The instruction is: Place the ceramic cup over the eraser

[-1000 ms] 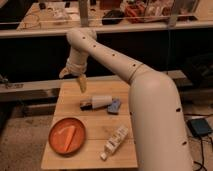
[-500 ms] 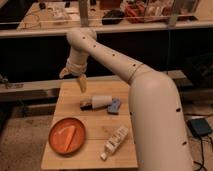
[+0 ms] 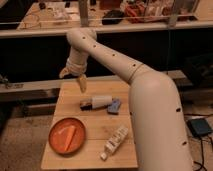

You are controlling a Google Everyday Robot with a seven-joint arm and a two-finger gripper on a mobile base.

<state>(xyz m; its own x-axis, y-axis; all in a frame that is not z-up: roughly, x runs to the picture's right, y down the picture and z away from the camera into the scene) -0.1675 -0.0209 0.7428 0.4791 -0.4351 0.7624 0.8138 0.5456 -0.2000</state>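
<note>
Fingers spread, holding nothing: gripper (image 3: 73, 79) hovers above the table's (image 3: 125, 155) far-left corner. Ceramic cup (image 3: 97, 102) lies sideways mid-table, touching the blue-grey slab (image 3: 114, 106). We judge it rigid, slick, breakable; grasp across its body.

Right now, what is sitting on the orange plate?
On the orange plate lies one orange wedge-shaped piece; whatever is beneath it is hidden. The ceramic cup lies on the table, and the gripper hangs above the far left corner.
</note>
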